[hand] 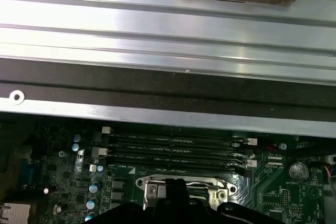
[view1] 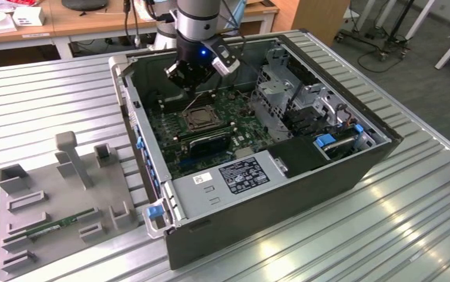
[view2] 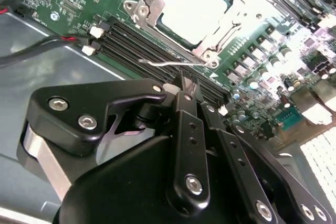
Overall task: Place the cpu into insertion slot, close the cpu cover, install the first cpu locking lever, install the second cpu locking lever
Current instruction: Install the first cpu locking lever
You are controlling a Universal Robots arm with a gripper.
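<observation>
The cpu (view2: 194,10) lies in the insertion slot (view1: 197,119) on the green board inside the open computer case. The silver cpu cover (view2: 149,4) lies flat around it, so the chip's face shows through the cut-out. One thin wire locking lever (view2: 163,62) stands up off the socket's edge, beside the memory slots. My gripper (view2: 184,80) hangs over that edge with its black fingers pressed together, and their tips sit right at the lever wire. The socket frame (hand: 184,186) also shows in the first wrist view, just past the fingertips (hand: 175,188).
Long black memory slots (view2: 136,38) run beside the socket. The case wall (view1: 135,111) and a metal drive cage (view1: 288,94) close in the board. A labelled power supply (view1: 241,173) fills the near end. A grey fixture tray (view1: 53,211) sits on the exterior view's left.
</observation>
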